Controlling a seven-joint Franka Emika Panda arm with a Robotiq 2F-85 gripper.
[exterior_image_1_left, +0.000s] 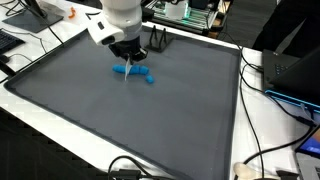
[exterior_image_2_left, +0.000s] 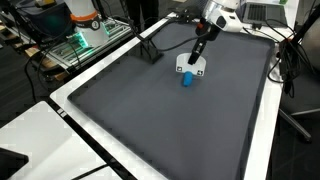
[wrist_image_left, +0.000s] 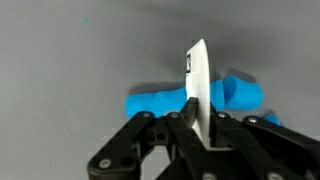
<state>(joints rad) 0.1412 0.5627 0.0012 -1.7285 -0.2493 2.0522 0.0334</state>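
Gray mat (exterior_image_1_left: 190, 110) covers the bench (exterior_image_1_left: 258, 125); the end effector (wrist_image_left: 198, 122) pinches a white card (wrist_image_left: 197, 75) just over the blue block (wrist_image_left: 155, 103). Pressing down could bend the card or make it slip.

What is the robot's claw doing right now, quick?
Gripper: closed, pinching a thin white piece close to the blue object.

From my station, the mat (exterior_image_1_left: 160, 115) reads as dark grey cloth or rubber, matt with a fine weave-like grain. The blue piece (wrist_image_left: 155, 102) looks like soft modelling clay, uneven with a matt surface. The white card (wrist_image_left: 198, 75) clamped in the gripper (wrist_image_left: 198, 122) seems to be thin, smooth plastic or stiff paper; I can't tell which. The gripper's fingers (wrist_image_left: 178, 128) are black, matt, hard plastic or coated metal. The arm's shell (exterior_image_1_left: 120, 15) is glossy white.
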